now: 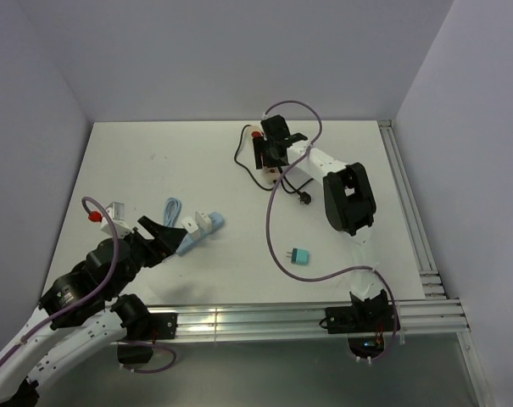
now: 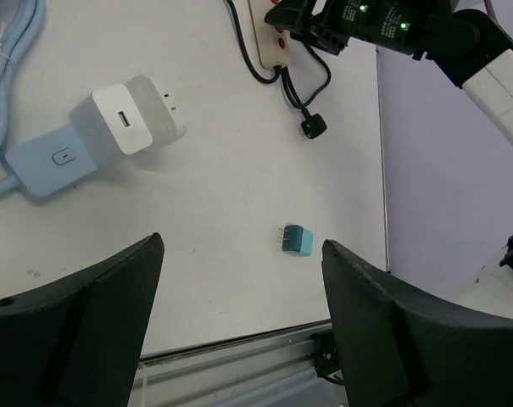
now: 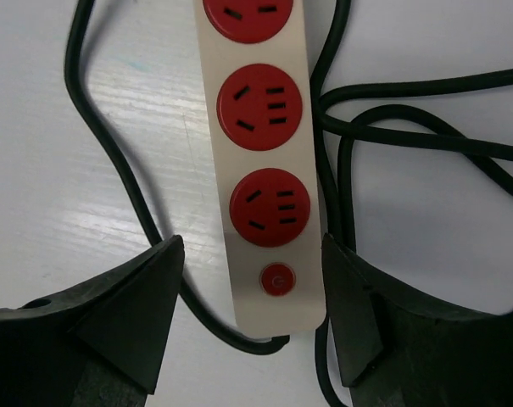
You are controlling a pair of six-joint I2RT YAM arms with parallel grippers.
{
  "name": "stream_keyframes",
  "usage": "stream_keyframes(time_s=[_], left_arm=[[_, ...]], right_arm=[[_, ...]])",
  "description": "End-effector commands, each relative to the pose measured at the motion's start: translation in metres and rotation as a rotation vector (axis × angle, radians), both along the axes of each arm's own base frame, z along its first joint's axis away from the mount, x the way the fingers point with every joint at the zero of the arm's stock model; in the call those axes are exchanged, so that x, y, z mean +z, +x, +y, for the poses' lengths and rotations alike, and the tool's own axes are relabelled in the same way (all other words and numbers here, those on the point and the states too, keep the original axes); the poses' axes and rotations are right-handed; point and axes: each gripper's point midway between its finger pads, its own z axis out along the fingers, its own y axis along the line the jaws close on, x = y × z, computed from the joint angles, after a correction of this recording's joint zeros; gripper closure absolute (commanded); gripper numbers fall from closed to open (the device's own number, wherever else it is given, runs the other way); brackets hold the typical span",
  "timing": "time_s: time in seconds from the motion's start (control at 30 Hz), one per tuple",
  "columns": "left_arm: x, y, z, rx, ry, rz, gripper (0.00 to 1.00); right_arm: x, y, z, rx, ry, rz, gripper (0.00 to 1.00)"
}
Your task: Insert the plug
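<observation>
Three pale walls (image 1: 239, 51) enclose the white table (image 1: 231, 263); left pincer (image 1: 165, 237) and right pincer (image 1: 270, 154) gape empty.

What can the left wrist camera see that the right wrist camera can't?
Only the left wrist view shows the white charger, the light blue power strip it sits on, the small teal plug lying by itself, and the right arm. Only the right wrist view shows the red sockets up close, with their slots, and the round red button at the strip's end. Both show the beige power strip and its black cord on the white table.
</observation>
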Motion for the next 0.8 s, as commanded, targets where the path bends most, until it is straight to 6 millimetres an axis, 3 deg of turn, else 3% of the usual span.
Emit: stream_keyframes(time_s=[0.0, 0.17, 0.27, 0.3, 0.33, 0.37, 0.43, 0.47, 0.5, 0.57, 0.6, 0.63, 0.67, 0.73, 0.77], left_arm=[[0.021, 0.005, -0.009, -0.033, -0.013, -0.056, 0.19], [0.018, 0.008, -0.014, -0.043, 0.004, -0.056, 0.18], [0.017, 0.009, -0.014, -0.042, 0.01, -0.055, 0.18], [0.018, 0.01, -0.014, -0.04, 0.007, -0.059, 0.18], [0.017, 0.009, -0.014, -0.042, 0.007, -0.058, 0.18], [0.017, 0.009, -0.015, -0.045, 0.0, -0.061, 0.18], [0.015, 0.009, -0.015, -0.045, -0.005, -0.059, 0.18], [0.015, 0.008, -0.015, -0.046, -0.01, -0.06, 0.18], [0.014, 0.008, -0.017, -0.051, -0.016, -0.061, 0.18], [0.013, 0.008, -0.018, -0.057, -0.025, -0.062, 0.18], [0.012, 0.008, -0.021, -0.063, -0.031, -0.061, 0.18], [0.011, 0.008, -0.022, -0.069, -0.034, -0.061, 0.18], [0.011, 0.008, -0.023, -0.073, -0.035, -0.06, 0.18], [0.011, 0.008, -0.026, -0.085, -0.039, -0.06, 0.18], [0.01, 0.008, -0.027, -0.089, -0.036, -0.059, 0.18]], right_arm=[[-0.006, 0.005, 0.002, 0.049, -0.015, 0.017, 0.27], [-0.02, 0.005, 0.003, 0.061, -0.015, 0.024, 0.3], [-0.021, 0.0, 0.0, 0.05, -0.024, 0.026, 0.47], [-0.012, 0.0, 0.002, 0.051, -0.012, 0.005, 0.58], [-0.015, -0.006, -0.002, 0.041, -0.024, 0.014, 0.64], [-0.007, -0.008, -0.003, 0.021, -0.023, 0.004, 0.82], [-0.012, -0.022, -0.009, -0.013, -0.068, 0.029, 0.95], [-0.002, -0.028, -0.009, -0.044, -0.059, 0.017, 1.0], [-0.013, -0.044, -0.015, -0.061, -0.087, 0.05, 1.0], [0.0, -0.063, -0.007, -0.1, -0.085, 0.027, 1.0], [-0.01, -0.081, -0.009, -0.11, -0.104, 0.054, 1.0], [-0.011, -0.095, 0.0, -0.108, -0.11, 0.051, 1.0], [0.003, -0.102, 0.004, -0.134, -0.088, 0.021, 1.0], [-0.005, -0.128, 0.008, -0.125, -0.105, 0.036, 1.0], [0.004, -0.144, 0.022, -0.106, -0.089, 0.018, 1.0]])
